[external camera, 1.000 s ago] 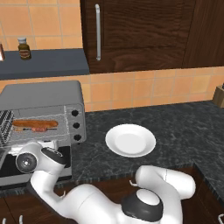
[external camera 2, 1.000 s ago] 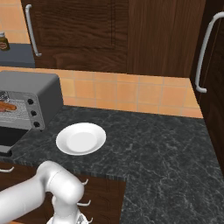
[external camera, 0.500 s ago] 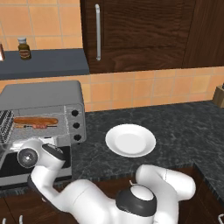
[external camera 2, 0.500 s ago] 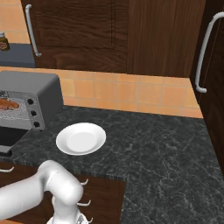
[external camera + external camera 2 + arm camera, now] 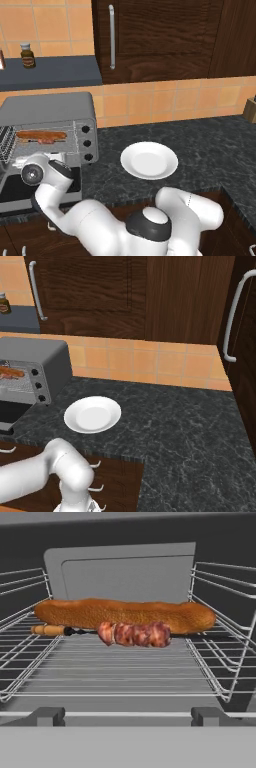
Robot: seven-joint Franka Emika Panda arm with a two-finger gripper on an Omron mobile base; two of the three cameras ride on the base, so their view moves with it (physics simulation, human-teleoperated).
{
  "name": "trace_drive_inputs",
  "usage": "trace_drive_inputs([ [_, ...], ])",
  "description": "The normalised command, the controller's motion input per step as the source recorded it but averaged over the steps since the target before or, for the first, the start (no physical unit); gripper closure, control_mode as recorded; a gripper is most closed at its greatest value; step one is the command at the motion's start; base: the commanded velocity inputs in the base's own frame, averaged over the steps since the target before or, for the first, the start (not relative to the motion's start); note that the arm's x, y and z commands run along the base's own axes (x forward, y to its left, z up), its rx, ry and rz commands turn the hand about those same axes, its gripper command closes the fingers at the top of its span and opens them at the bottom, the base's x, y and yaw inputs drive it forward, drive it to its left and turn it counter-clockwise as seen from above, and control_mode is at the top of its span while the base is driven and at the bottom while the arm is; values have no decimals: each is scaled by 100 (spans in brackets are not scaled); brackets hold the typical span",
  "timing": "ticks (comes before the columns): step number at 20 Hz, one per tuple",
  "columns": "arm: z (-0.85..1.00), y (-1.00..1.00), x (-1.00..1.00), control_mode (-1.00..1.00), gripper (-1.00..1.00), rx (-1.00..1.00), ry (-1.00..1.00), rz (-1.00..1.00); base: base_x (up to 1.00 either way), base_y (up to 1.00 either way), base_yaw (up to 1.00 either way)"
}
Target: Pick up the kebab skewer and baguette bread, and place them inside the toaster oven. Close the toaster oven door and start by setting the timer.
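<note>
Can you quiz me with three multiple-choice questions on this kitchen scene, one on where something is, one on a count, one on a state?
1. Where does the baguette bread lie?
A. on the white plate
B. on the wire rack inside the toaster oven
C. on the counter

2. How many black knobs does the toaster oven show?
A. one
B. three
C. five

3. What state is the toaster oven door in?
A. open, folded down
B. shut
C. missing

Answers: 1 B, the loaf rests on the rack behind the kebab skewer. 2 B, three sit in a column on its right side. 3 A, the panel hangs down below the exposed rack.

matt grey metal toaster oven (image 5: 50,107), wire racks (image 5: 115,667).
</note>
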Motion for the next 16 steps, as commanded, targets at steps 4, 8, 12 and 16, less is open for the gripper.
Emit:
trace_drive_inputs([
  [4, 0, 0, 28, -100, -100, 0, 0, 0, 0, 0, 0],
  [8, 0, 0, 40, -100, -100, 0, -1, 0, 0, 0, 0],
  [12, 0, 0, 46, -100, -100, 0, 0, 0, 0, 0, 0],
  [16, 0, 0, 40, -100, -100, 0, 0, 0, 0, 0, 0],
])
